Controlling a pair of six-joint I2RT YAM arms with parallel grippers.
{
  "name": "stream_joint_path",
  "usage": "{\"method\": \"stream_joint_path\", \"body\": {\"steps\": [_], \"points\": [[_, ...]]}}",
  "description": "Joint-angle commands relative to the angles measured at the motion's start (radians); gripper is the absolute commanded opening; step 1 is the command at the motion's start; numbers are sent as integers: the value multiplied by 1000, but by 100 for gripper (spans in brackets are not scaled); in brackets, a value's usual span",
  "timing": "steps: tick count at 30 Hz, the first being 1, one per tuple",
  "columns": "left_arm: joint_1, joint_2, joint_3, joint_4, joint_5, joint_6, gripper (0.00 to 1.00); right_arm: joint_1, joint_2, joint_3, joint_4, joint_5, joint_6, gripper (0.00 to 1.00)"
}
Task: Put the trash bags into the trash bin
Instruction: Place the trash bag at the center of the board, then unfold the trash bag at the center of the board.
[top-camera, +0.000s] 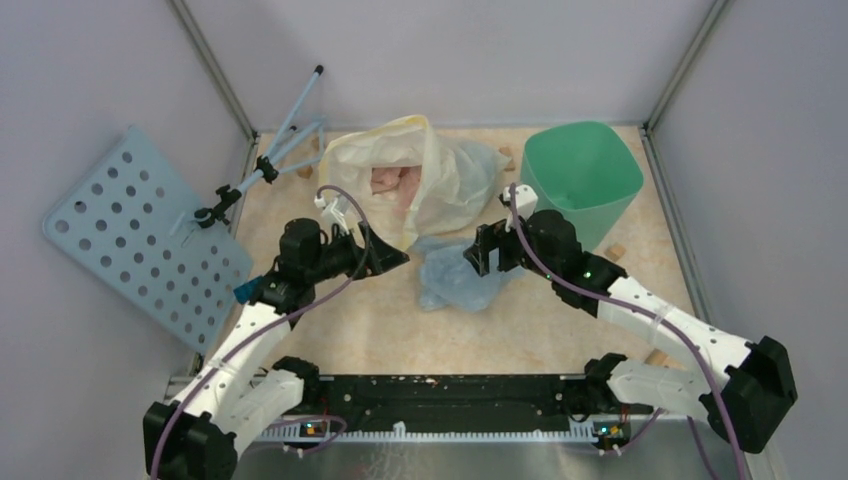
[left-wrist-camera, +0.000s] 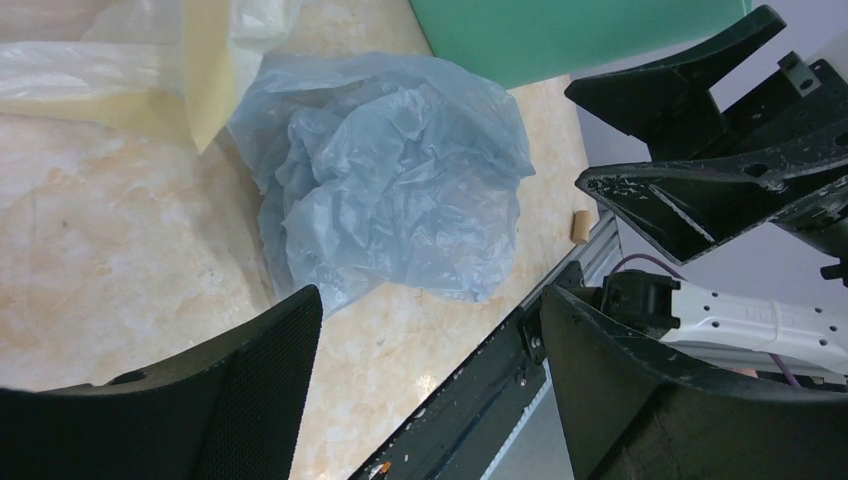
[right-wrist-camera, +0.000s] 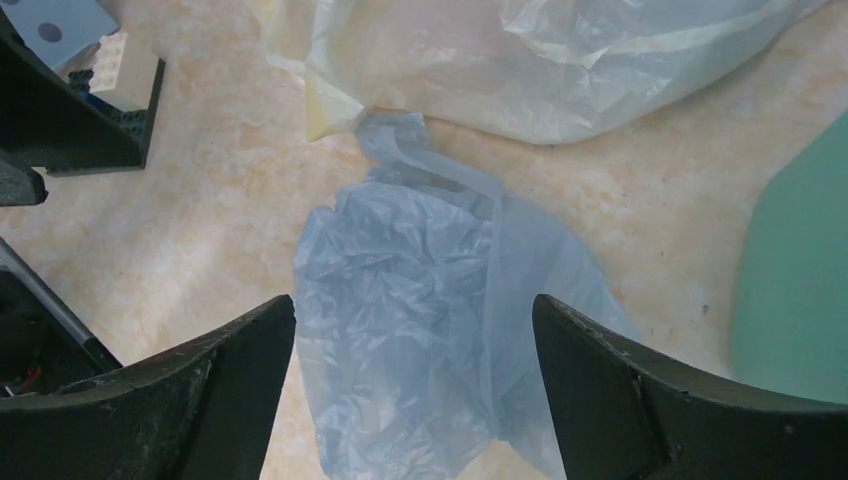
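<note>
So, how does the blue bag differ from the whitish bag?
The blue bag is pale blue; the whitish bag is cream with a yellow rim. The blue bag lies crumpled and low; the whitish bag is larger, puffed up, with its mouth open. Both are thin, see-through plastic.

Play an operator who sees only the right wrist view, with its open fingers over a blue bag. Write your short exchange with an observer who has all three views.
Operator: I see only a green edge at the right. Is the bin upright?
Observer: Yes. From above, the bin stands upright with its mouth open, in the table's far right corner, beyond the right gripper.
Operator: Where is the left gripper?
Observer: The left gripper is open and holds nothing. It faces the blue bag from the side opposite yours.
</note>
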Motion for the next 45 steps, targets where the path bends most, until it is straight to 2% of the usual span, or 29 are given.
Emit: {"method": "stream_joint_path", "body": {"steps": [1, 6, 9, 11, 14, 17, 22, 25, 29, 31, 33, 38, 41, 45], "points": [[-71, 21, 14, 77, -74, -6, 85, 6, -58, -12, -61, 83, 2, 87], [-157, 67, 21, 82, -115, 15, 83, 6, -117, -14, -146, 136, 52, 87], [-217, 92, 24, 87, -151, 40, 74, 6, -146, -24, -190, 122, 75, 84], [-254, 113, 30, 82, -175, 60, 68, 6, -165, -38, -204, 94, 90, 78], [-305, 155, 36, 70, -221, 85, 65, 6, -190, -62, -210, 63, 109, 75], [-340, 198, 32, 74, -267, 91, 65, 6, -188, -70, -228, 66, 124, 75], [-354, 250, -2, 149, -269, 79, 65, 6, -173, -111, -225, 161, 192, 71], [-353, 281, -15, 201, -269, 71, 70, 6, -168, -155, -176, 200, 247, 70], [-354, 343, -17, 239, -254, 54, 78, 6, -155, -201, -88, 180, 284, 69], [-352, 377, -10, 246, -258, 49, 79, 6, -140, -216, -61, 180, 298, 68], [-353, 398, -3, 254, -271, 43, 77, 7, -126, -222, -41, 180, 301, 61], [-349, 420, 3, 271, -297, 34, 67, 6, -111, -230, -34, 149, 277, 25], [-348, 423, -4, 282, -315, 23, 64, 6, -112, -233, -43, 129, 265, 2], [-339, 427, -17, 301, -336, 15, 60, 6, -118, -237, -52, 116, 258, 0]]}}
